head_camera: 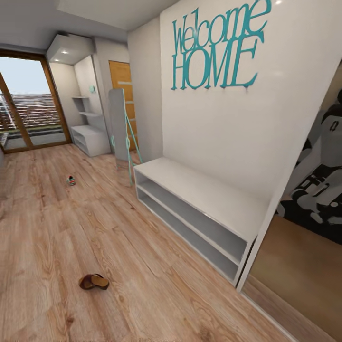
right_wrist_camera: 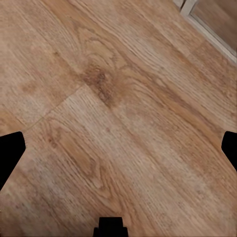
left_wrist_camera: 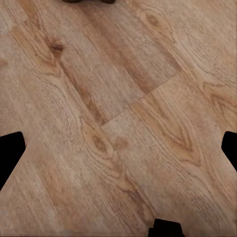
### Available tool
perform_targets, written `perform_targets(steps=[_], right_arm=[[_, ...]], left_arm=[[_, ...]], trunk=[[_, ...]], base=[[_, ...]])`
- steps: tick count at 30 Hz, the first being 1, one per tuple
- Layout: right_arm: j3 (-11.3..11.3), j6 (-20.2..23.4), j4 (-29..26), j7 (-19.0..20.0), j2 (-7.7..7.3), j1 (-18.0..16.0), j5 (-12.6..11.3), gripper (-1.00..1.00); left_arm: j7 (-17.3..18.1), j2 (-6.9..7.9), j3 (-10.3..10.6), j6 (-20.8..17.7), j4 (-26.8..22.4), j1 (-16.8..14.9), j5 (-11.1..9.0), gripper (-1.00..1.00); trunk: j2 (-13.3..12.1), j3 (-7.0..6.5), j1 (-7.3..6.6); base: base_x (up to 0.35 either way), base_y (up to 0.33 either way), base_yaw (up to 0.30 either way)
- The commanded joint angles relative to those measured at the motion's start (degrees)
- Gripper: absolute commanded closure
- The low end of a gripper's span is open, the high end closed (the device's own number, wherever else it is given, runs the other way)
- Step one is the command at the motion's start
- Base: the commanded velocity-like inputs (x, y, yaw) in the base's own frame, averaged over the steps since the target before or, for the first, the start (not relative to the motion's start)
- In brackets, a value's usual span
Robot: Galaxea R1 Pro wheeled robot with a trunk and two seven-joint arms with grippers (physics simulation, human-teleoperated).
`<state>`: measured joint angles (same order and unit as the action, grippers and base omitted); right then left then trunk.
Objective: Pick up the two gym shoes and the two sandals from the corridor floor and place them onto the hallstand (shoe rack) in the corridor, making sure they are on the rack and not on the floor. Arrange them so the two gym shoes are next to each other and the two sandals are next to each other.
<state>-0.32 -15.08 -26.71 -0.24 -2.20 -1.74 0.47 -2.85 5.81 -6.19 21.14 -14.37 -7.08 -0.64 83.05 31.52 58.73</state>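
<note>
Across the corridor, the light brown wood-grain plank floor (head_camera: 142, 266) runs from the near foreground to a glazed door with a brown wooden frame (head_camera: 28, 109) at the far end. On the white wall at the right, teal lettering reading "Welcome HOME" (head_camera: 216, 47) sits above the low, wide light-grey hallstand with a flat top and two long open shelf compartments (head_camera: 199, 194); both compartments and the top carry no shoes. A tall leaning mirror with a teal frame (head_camera: 119, 133) stands just beside the hallstand's far end.

One brown open-backed sandal with a tan insole (head_camera: 93, 281) lies on the floor in the near foreground, well apart from the hallstand. One white gym shoe with green and red accents (head_camera: 71, 180) lies farther down the corridor, too small for detail.

Left gripper (left_wrist_camera: 118, 143): fingers spread wide, holding nothing, above bare planks. Right gripper (right_wrist_camera: 118, 143): likewise spread and empty.
</note>
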Motion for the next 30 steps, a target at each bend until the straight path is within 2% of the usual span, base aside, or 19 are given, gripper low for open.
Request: perform_targets(steps=[1, 3, 30], right_arm=[[-0.03, -0.18, 0.02, -0.02, 0.0, -0.02, 0.05, -1.0], [-0.03, -0.19, 0.01, -0.02, 0.0, -0.02, 0.05, -1.0], [-0.03, -0.21, -0.01, -0.02, 0.0, -0.02, 0.05, -1.0]], left_arm=[[-0.05, -0.01, -0.05, 0.2, 0.08, -0.04, -0.06, -1.0], [-0.05, -0.01, -0.05, 0.2, 0.09, -0.04, -0.06, -1.0], [-0.05, -0.01, -0.13, 0.22, 0.28, -0.04, -0.06, -1.0]], trunk=[[0.03, 0.12, -0.01], [0.03, 0.26, -0.01], [10.86, 6.96, 5.93]], base=[[0.0, 0.0, 0.188], [0.0, 0.0, 0.188], [0.0, 0.0, 0.188]])
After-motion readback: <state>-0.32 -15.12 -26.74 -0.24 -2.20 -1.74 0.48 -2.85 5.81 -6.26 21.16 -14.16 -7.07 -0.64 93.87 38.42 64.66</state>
